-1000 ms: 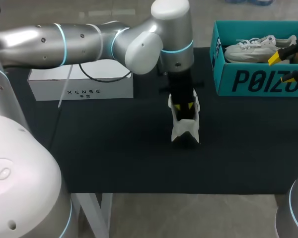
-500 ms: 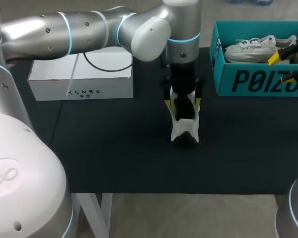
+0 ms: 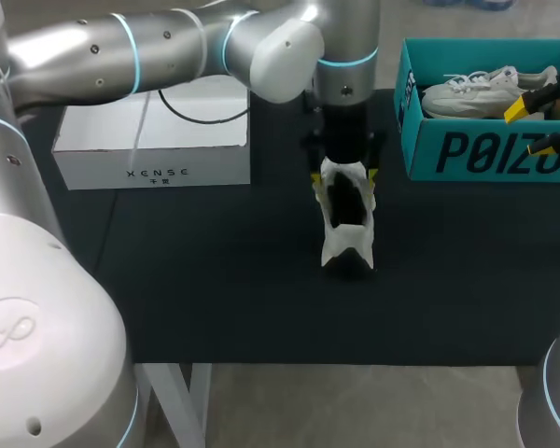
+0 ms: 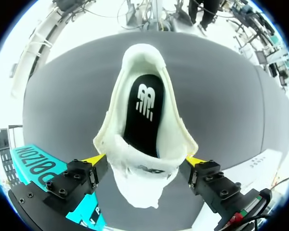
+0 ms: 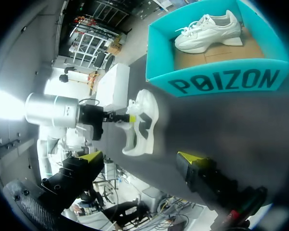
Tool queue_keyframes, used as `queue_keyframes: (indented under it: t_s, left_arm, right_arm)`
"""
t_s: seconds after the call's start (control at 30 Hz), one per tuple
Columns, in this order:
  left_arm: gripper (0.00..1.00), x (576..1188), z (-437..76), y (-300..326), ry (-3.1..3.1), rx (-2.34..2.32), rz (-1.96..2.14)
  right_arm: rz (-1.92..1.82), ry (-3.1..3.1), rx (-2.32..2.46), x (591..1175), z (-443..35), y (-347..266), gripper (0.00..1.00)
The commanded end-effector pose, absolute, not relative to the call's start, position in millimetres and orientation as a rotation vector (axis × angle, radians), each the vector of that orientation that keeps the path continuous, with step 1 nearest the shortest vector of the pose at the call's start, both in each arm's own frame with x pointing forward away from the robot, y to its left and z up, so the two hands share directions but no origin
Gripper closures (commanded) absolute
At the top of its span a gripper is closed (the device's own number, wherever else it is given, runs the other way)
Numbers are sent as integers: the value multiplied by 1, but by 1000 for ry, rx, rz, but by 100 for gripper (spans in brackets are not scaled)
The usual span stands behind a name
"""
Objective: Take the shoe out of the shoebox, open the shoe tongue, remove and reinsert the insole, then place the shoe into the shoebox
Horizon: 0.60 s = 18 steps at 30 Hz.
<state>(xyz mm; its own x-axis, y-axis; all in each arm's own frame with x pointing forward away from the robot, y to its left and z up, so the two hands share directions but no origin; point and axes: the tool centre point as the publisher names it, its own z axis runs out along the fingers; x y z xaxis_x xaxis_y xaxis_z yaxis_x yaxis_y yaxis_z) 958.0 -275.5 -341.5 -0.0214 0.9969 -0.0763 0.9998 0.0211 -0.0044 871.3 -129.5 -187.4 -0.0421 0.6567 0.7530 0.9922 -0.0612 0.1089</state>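
Right now my left claw (image 4: 144, 160), spread apart, straddles the tongue (image 4: 139, 185) of the shoe (image 4: 118, 120); I'd lower centred and pinch only the tongue. Right claw (image 5: 139, 156) hangs spread too.

**Your left arm is stretched out past the middle, and both grippers have their fingers apart.**

Your left arm (image 3: 168, 56) comes in from the left, runs level across the far side, then bends at the wrist so the left gripper (image 3: 343, 177) points straight down. In its own wrist view, the left gripper (image 4: 144, 160) has its two yellow-tipped fingers spread wide and level with each other. Your right gripper (image 3: 532, 128) shows only at the far right edge. Seen from its wrist, the right gripper (image 5: 140, 157) is also spread wide, with nothing between the fingers.
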Motion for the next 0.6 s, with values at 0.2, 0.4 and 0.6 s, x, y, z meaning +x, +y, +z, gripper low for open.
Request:
queue_keyframes:
  t_s: [0.2, 0.4, 0.6]
  left_arm:
    - [73, 980, -317, -268, 2208, 2108, -64]
    - [100, 975, -300, -274, 2200, 2105, -102]
    - [100, 960, -297, -282, 2213, 2174, -131]
  right_arm:
    - [-914, -1740, -1763, 871, -187, -129, 0]
    - [-914, -1740, -1763, 871, -187, -129, 0]
    - [-914, -1740, -1763, 871, -187, -129, 0]
